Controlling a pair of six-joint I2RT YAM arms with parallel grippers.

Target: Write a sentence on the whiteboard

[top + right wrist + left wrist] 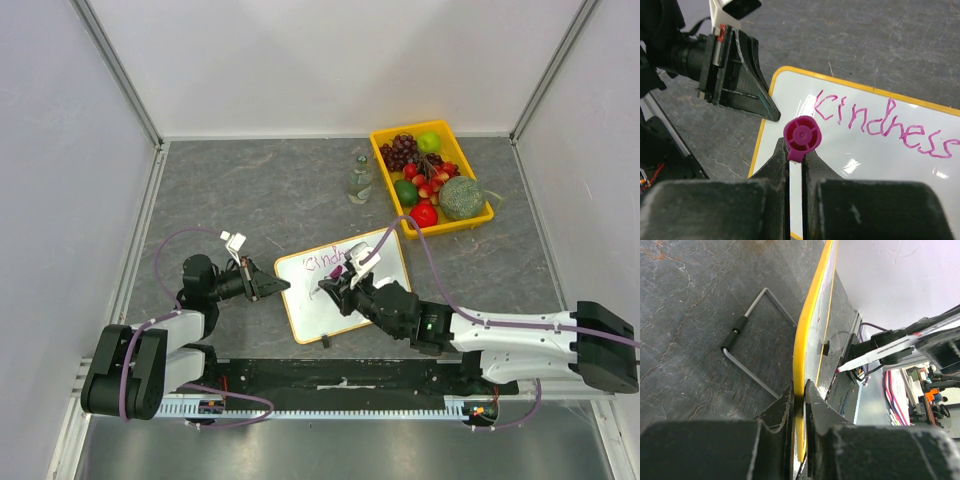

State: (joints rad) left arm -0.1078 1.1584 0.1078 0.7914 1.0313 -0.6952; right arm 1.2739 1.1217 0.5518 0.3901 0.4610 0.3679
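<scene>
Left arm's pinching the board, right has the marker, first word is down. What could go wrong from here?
The left gripper clamps the whiteboard only by its rim on one short edge, so marker pressure might pivot it. The right gripper pinches the marker by its thin barrel, which could tilt or slip mid-stroke.

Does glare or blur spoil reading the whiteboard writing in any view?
Right wrist: the word is sharp, small glare spots on the whiteboard, near jaws soft. Left wrist: board edge-on, writing unreadable. Top external: writing tiny, barely legible.
</scene>
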